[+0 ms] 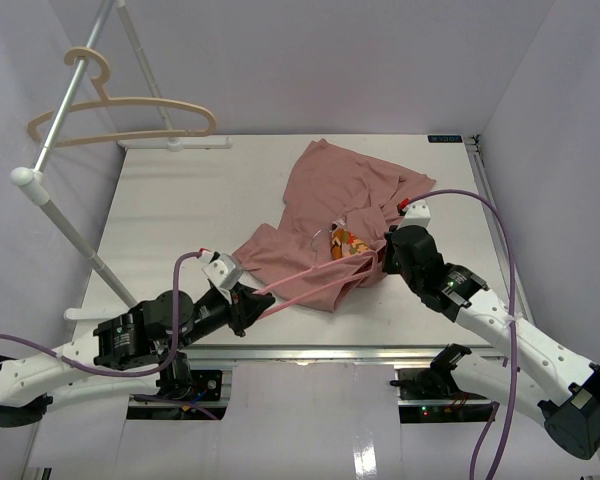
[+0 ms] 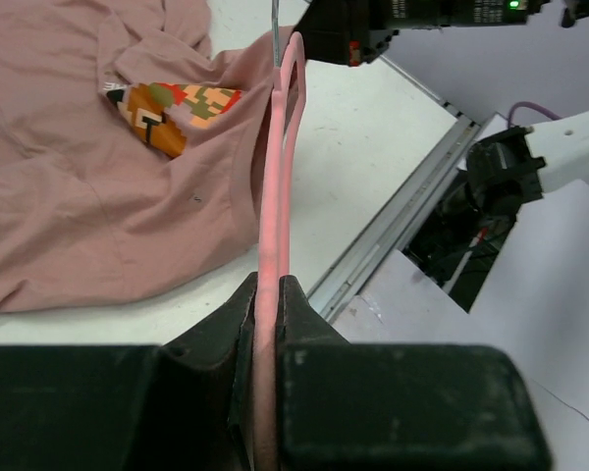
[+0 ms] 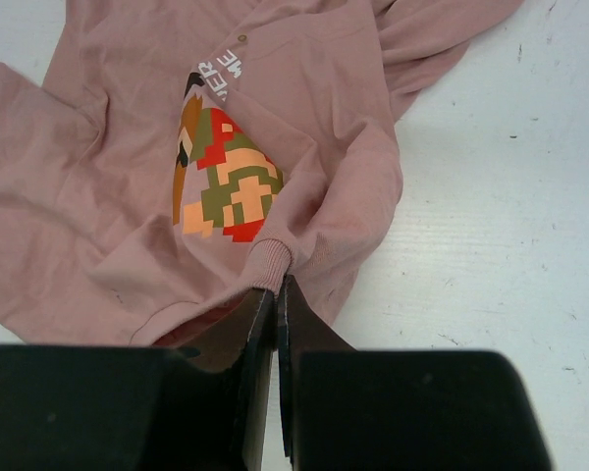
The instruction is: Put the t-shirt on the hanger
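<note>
Two arms reach inward over the table (image 1: 170, 200) in the top view. The left arm (image 1: 155, 330) lies low and slants right, its jaws pinching one end of the thin pink hanger (image 1: 310, 272). The right arm (image 1: 450, 285) bends in from the right, its jaws at the near edge of the t-shirt (image 1: 345, 185), which lies crumpled on the table's right half. A beige hanger (image 1: 130, 110) hangs on a rack (image 1: 55, 130) at far left (well apart).

In the left wrist view, the jaws clamp the hanger (image 2: 280, 147), which runs edge-on toward the right arm (image 2: 344, 34), just beside the t-shirt (image 2: 69, 196).

In the right wrist view, the jaws are pressed together on the ribbed collar of the t-shirt (image 3: 98, 147), near its pixel print (image 3: 226, 182).
</note>
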